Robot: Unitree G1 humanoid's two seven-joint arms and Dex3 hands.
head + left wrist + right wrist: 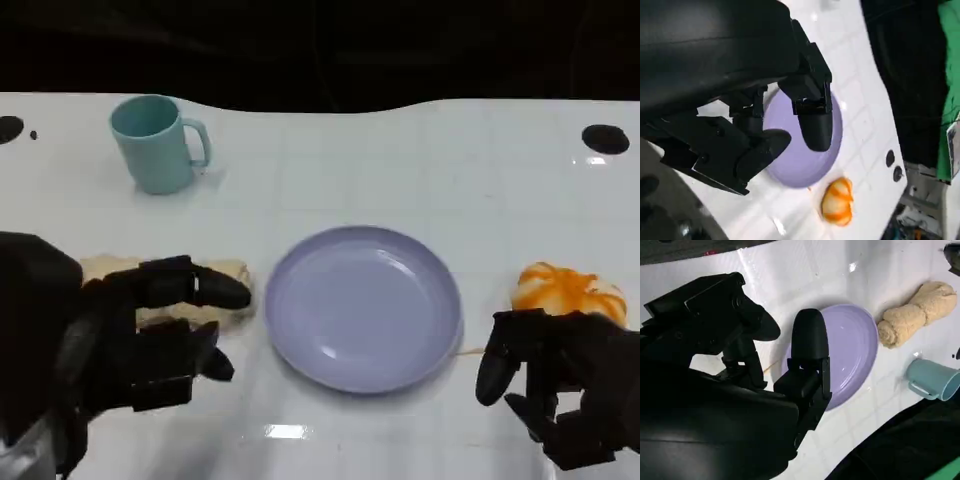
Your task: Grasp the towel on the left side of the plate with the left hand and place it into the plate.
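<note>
Left robot hand (150,330) hides towel (912,315), uncovered from the right wrist.

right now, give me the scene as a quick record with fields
towel: tan, rolled, on the table left of the plate, not in it
plate: lavender, empty, table centre
left robot hand: over the towel, fingers apart, no grip visible
right robot hand: holds nothing, beside the orange item
mug: teal, upright, far left

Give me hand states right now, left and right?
Left hand: open, fingers apart above the towel, holding nothing.
Right hand: open, holding nothing.
</note>
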